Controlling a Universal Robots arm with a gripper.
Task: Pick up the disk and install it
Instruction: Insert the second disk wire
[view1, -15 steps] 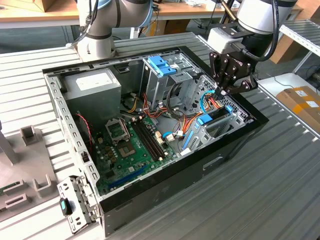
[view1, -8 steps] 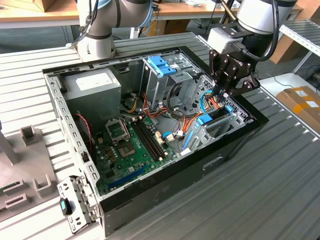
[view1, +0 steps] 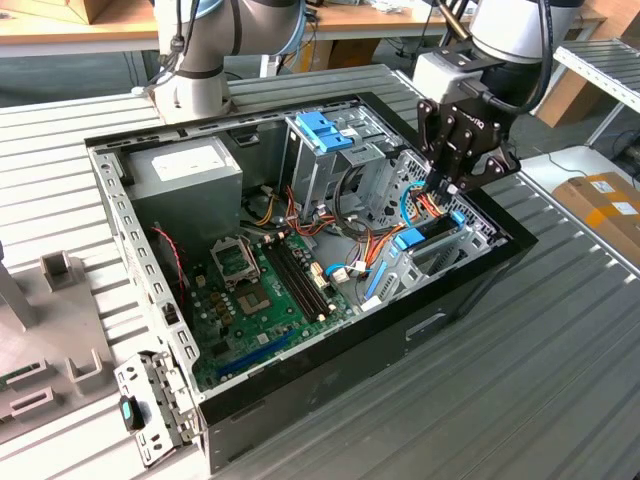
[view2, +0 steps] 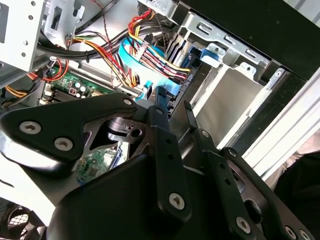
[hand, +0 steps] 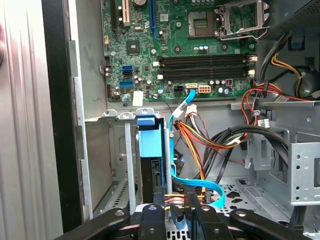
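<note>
On a ribbed metal bench (view1: 560, 330), the exterior view shows the open computer case (view1: 300, 360) with the gripper (view1: 447, 185) low over its drive bay. In the first wrist view the disk (hand: 151, 150), blue-bracketed, stands seated in that bay: installation seems nearly finished. The second wrist view shows the jaws nearly together, gripping nothing I can make out.

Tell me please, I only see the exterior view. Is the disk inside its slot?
Observer: In the first wrist view the disk stands on edge between the metal rails of the drive bay.
Operator: Where's the gripper?
Observer: In that view the gripper is right at the disk's near end.
Operator: Are wires close?
Observer: Yes. A flat blue cable curves right beside the bay, with orange and yellow wires next to it.
</note>
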